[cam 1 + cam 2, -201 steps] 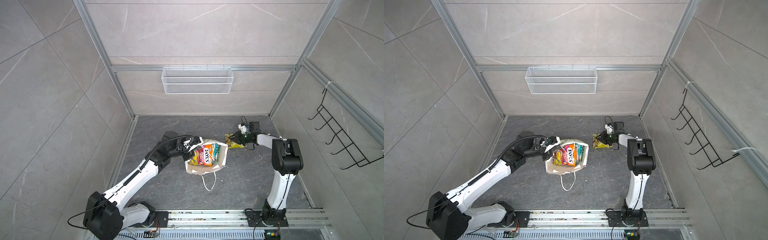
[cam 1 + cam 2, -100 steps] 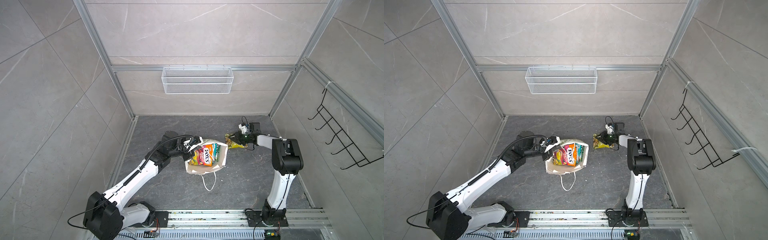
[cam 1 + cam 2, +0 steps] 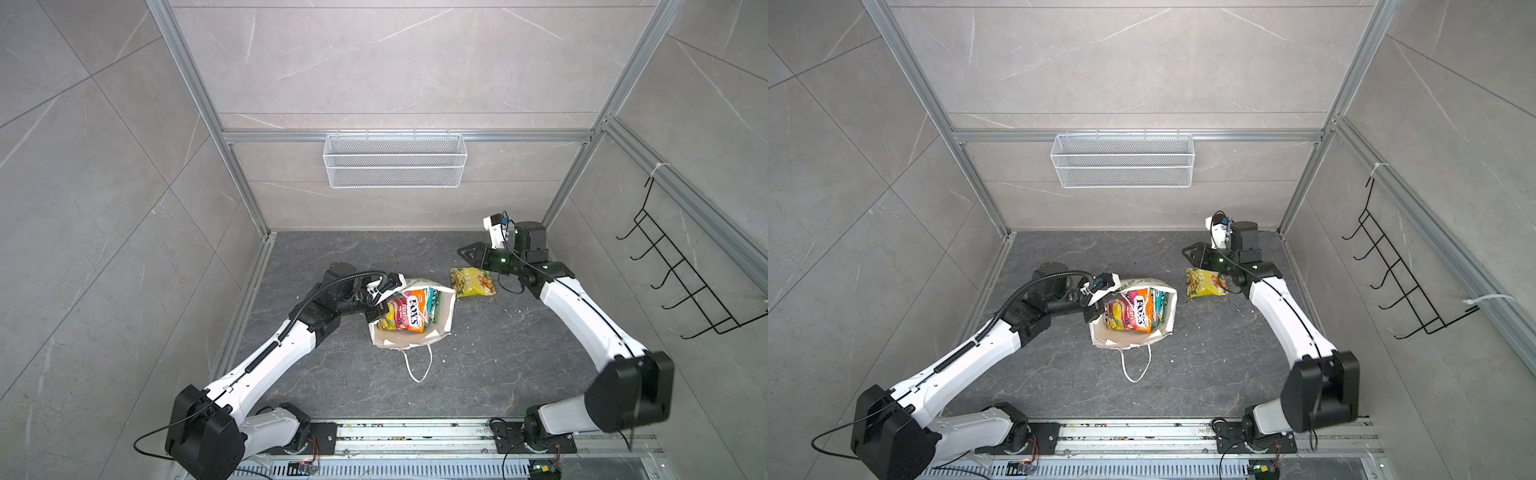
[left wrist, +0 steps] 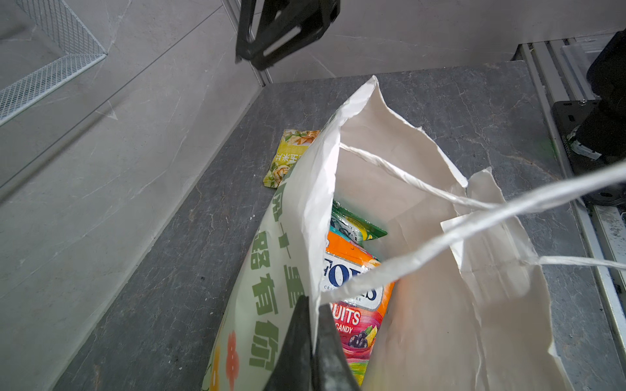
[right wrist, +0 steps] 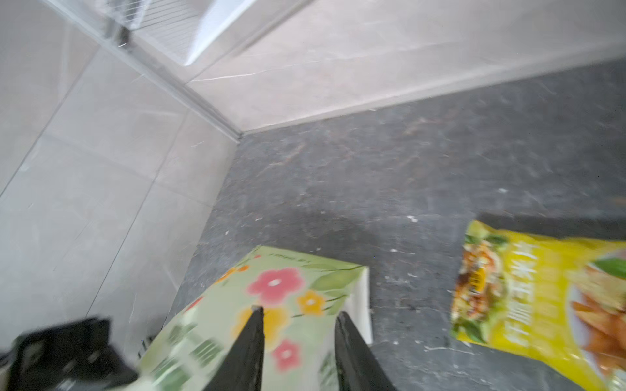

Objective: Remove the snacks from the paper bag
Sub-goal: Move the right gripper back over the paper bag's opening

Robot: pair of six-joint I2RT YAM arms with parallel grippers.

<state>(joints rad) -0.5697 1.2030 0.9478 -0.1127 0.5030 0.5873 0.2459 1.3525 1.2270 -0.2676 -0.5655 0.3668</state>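
Note:
The paper bag [image 3: 441, 318] lies open on the dark floor, mouth up in both top views. My left gripper [image 4: 313, 301] is shut on its left rim, holding it open. Inside are several snacks; an orange FOX'S packet [image 3: 409, 314] lies on top, with green and teal packets [image 4: 355, 225] beside it. One yellow snack packet [image 3: 472, 281] lies flat on the floor to the right of the bag. My right gripper [image 3: 463, 251] hangs above the floor just behind that packet, open and holding nothing. In the right wrist view the bag's flowered side [image 5: 288, 281] shows past its fingers.
A white wire-mesh basket [image 3: 395, 166] hangs on the back wall. A black hook rack [image 3: 681, 286] is on the right wall. The bag's loose cord handle [image 3: 419, 368] trails toward the front rail [image 3: 415, 432].
My right gripper has opened, let go of the yellow packet and lifted back from it; the packet now lies on the floor. The left gripper and the bag have stayed put.

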